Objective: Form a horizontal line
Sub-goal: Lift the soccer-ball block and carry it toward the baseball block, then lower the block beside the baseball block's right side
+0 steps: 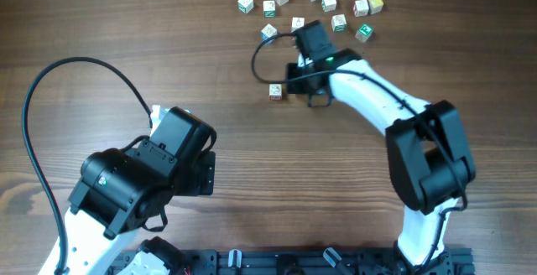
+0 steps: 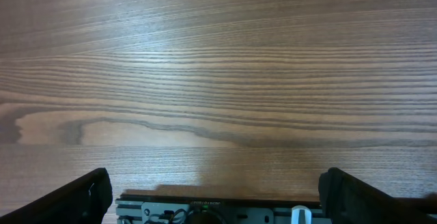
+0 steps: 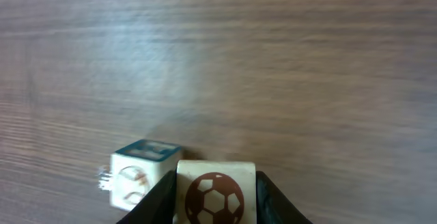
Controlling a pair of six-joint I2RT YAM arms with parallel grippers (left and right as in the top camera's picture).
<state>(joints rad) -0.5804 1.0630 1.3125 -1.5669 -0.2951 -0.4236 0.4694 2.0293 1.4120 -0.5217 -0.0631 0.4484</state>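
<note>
The horizontal line (image 1: pixel 275 91) is only a beginning: one small whitish wooden cube with a teal top and a reddish round mark on its side. It sits flat on the table, a little toward 12 o'clock from the middle. Just beside it, at its 3 o'clock, the right claw (image 3: pixel 216 198) pinches a second whitish wooden cube printed with a brown football (image 3: pixel 216 183). Whether the two cubes touch cannot be told.

Toward 12 o'clock from them, a loose scatter of small whitish letter cubes (image 1: pixel 329 3) with red, green and yellow faces lies near the table's far edge, the yellow-faced one touching the cube beside it.

The brown wood-grain table (image 1: pixel 168 40) has long dark streaks and a pale sheen of light. At 7 o'clock the left claw (image 2: pixel 217 191) is spread wide over bare wood, holding nothing.
</note>
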